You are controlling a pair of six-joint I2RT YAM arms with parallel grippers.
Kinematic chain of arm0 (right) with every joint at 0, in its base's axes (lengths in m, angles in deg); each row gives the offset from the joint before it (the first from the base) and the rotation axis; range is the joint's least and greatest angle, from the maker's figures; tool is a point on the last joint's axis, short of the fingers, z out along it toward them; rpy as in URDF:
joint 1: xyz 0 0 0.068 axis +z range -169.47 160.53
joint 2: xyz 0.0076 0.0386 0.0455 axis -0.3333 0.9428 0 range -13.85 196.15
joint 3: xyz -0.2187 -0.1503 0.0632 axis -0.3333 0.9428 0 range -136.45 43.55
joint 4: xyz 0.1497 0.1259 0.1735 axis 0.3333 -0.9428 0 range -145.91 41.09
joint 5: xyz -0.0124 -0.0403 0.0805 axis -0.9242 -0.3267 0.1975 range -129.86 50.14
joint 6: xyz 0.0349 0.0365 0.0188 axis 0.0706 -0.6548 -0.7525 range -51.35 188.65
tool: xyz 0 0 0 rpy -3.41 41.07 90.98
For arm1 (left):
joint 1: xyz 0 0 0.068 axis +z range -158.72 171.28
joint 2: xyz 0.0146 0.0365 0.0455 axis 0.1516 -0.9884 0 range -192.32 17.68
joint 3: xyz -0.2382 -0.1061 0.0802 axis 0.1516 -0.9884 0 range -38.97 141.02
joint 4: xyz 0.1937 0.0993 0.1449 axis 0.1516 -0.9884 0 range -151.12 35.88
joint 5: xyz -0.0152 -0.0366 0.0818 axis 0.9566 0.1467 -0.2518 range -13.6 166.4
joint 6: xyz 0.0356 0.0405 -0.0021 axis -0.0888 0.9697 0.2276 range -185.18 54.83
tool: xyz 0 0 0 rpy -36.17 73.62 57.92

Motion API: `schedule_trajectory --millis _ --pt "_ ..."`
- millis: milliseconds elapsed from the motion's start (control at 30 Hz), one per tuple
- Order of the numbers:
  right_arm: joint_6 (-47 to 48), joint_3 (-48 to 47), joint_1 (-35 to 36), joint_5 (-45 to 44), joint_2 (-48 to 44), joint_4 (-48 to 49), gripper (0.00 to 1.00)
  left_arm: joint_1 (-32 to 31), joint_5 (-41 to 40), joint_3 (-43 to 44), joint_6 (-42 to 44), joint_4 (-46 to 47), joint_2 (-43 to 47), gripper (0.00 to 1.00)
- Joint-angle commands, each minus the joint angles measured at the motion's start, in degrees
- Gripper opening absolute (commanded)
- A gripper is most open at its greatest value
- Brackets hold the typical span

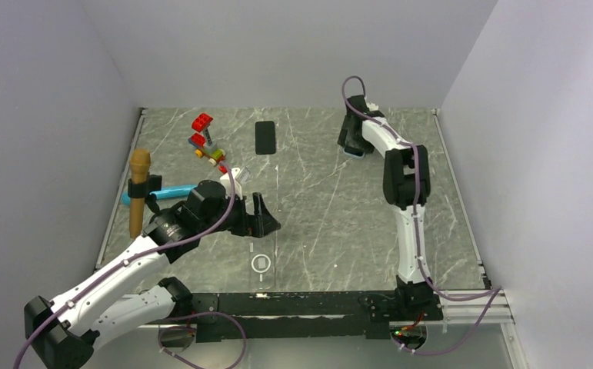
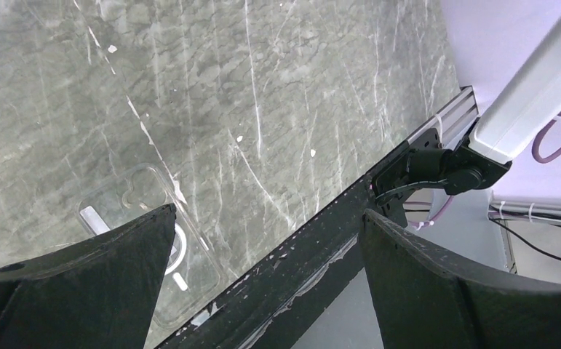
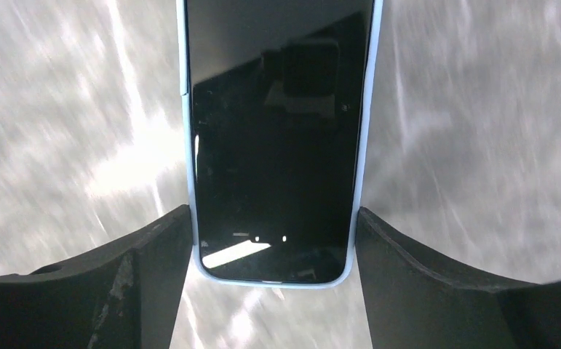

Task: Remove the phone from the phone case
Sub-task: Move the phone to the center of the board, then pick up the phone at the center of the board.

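Note:
A phone with a black screen and a light blue frame [image 3: 277, 145] lies between my right gripper's [image 3: 273, 218] fingers, which press on both long sides of the phone. In the top view that gripper [image 1: 352, 147] is at the far back right of the table, with a bit of blue phone [image 1: 354, 154] showing under it. My left gripper [image 1: 266, 219] is open and empty above the table's front middle. A clear empty phone case with a white ring [image 1: 260, 263] lies flat below it, partly behind the left finger in the left wrist view [image 2: 135, 200].
A flat black phone-shaped slab [image 1: 264, 137] lies at the back middle. A red and yellow brick toy [image 1: 207, 138], a brown-handled tool [image 1: 138, 192] and a blue object [image 1: 171, 192] are at the left. The black front rail [image 2: 321, 240] runs along the table's edge.

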Motion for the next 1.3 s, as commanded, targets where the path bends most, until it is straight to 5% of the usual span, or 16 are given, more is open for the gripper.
schedule_trajectory --millis 0,200,633,700,900,1267 --pt "2.8 20.7 0.6 7.8 -13.0 -1.4 0.72 -0.1 -0.4 -1.3 -0.3 1.9 2.5 0.99" --pt "4.4 32.8 0.1 10.7 -20.5 5.8 0.99 0.0 1.2 -1.8 -0.5 4.0 1.5 0.99" --pt "3.1 20.2 -1.2 4.4 -8.2 -0.1 0.98 -0.1 -2.1 -1.7 -0.4 -0.3 5.9 0.99" --pt "4.0 18.9 -1.2 4.4 -7.5 -0.9 0.91 -0.1 -2.0 -2.2 -0.5 0.3 6.2 0.99" --pt "10.3 23.4 -0.5 11.0 -11.3 5.0 0.35 -0.1 -2.2 -0.3 -0.3 -1.8 3.8 0.98" --pt "16.1 47.3 1.6 16.1 -33.9 28.6 0.00 -0.1 -3.6 0.5 -0.1 -2.5 3.6 0.98"
